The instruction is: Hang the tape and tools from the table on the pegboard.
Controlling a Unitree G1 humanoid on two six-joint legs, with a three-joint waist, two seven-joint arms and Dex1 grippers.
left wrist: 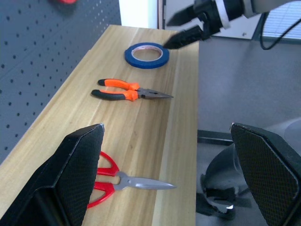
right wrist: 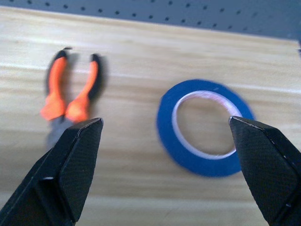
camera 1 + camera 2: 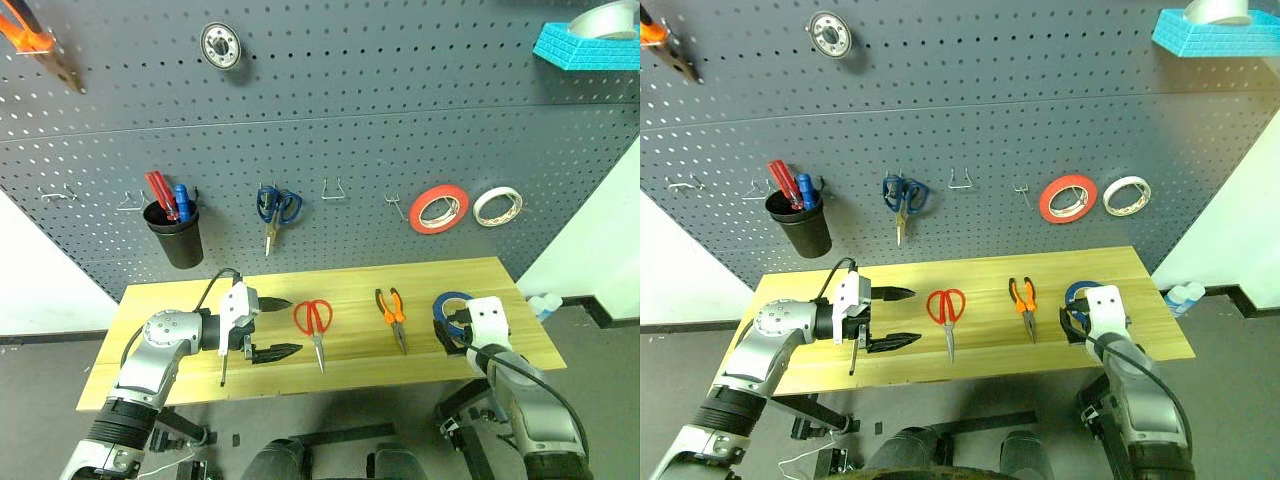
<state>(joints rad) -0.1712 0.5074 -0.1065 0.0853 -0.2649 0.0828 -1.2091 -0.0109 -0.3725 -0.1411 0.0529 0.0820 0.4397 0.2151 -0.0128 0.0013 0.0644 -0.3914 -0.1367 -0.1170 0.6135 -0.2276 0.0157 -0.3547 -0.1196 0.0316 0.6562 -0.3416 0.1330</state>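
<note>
The table [image 3: 420, 278] is finished in light yellowish wood with visible plank seams. The pegboard [image 3: 360, 110] is dark grey, patterned with a regular grid of small holes. The tape [image 2: 205, 127] is blue with a white inner core. The scissors [image 3: 314, 320] are fitted with red handles and steel-grey blades. The pliers [image 3: 391, 310] are handled in orange and black. On the pegboard, a red roll [image 3: 439, 208], a white roll [image 3: 497, 206] and blue-handled scissors [image 3: 277, 208] are seen. A black cup [image 3: 176, 235] holds red and blue handles. Each end effector is black-fingered: left [image 3: 272, 327], right [image 2: 164, 165].
</note>
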